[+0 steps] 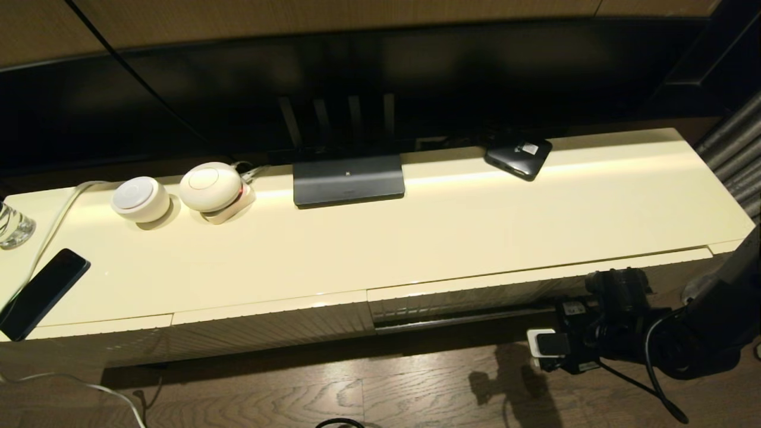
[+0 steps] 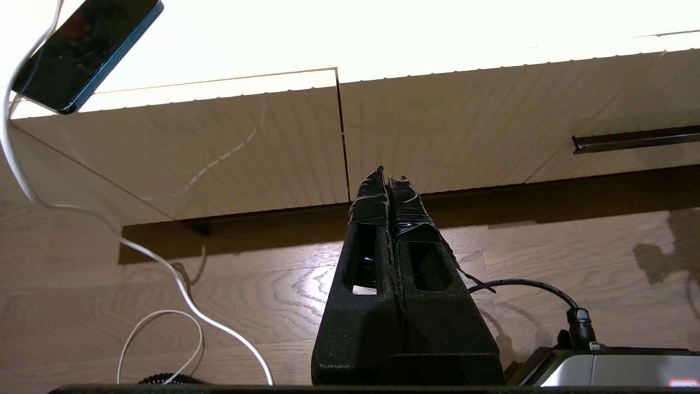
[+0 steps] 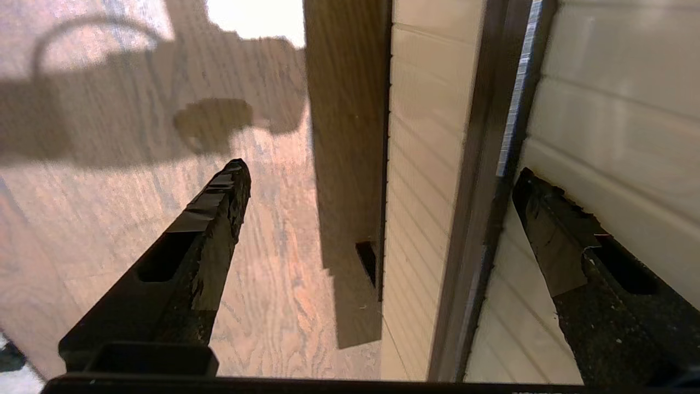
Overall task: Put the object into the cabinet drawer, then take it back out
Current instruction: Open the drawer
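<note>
The black umbrella shows in no view. The cabinet drawer [image 1: 535, 292] is the wide ribbed cream front at the right of the cabinet, with a dark lower strip [image 1: 464, 318]. My right gripper [image 3: 383, 169] is open at that drawer's front. One fingertip [image 3: 538, 202] lies against the ribbed drawer front [image 3: 612, 98], and the other hangs over the floor, so the dark strip [image 3: 481, 164] runs between them. In the head view the right arm [image 1: 618, 297] reaches in low from the right. My left gripper [image 2: 387, 176] is shut and empty, low before the left ribbed panels [image 2: 437, 126].
On the cabinet top [image 1: 475, 238] lie a flat black box with a white label [image 1: 518, 156], a dark grey stand [image 1: 348, 181], two round white devices [image 1: 141, 200], a phone [image 1: 41, 292] with a white cable and a glass [image 1: 13, 224]. Wood floor [image 1: 357, 392] lies below.
</note>
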Motion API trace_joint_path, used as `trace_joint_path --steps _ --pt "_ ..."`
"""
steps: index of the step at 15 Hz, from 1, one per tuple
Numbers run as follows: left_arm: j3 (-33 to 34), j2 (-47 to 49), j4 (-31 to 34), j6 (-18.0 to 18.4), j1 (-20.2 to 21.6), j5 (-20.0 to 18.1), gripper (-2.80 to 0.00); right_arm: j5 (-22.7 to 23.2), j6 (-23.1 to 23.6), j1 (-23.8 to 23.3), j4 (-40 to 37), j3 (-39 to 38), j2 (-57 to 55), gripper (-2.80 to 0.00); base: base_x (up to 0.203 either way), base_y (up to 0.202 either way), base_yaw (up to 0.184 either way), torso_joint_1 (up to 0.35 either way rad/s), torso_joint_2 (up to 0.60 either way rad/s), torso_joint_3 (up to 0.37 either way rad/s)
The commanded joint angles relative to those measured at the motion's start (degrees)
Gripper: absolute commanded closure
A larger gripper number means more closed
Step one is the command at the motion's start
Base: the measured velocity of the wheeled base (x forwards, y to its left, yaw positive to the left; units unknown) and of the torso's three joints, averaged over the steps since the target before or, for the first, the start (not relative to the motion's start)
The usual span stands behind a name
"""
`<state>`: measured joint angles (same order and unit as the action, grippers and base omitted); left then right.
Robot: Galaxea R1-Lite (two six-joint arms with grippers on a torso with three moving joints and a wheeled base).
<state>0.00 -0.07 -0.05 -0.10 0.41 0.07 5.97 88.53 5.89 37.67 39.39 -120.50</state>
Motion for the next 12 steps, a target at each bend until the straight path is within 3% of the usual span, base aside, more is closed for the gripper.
trace_joint_path --steps 1,12 --pt "0.18 0.07 -0.04 0.01 0.02 0.01 0.0 0.0 0.46 -0.43 0.21 -0.01 -0.89 -2.8 0.0 0.0 0.0 0.0 0.0 0.0" --pt "0.18 0.07 -0.04 0.01 0.02 0.01 0.0 0.44 0.59 -0.53 0.21 -2.91 -0.17 -2.8 0.0 0.0 0.0 0.0 0.0 0.0"
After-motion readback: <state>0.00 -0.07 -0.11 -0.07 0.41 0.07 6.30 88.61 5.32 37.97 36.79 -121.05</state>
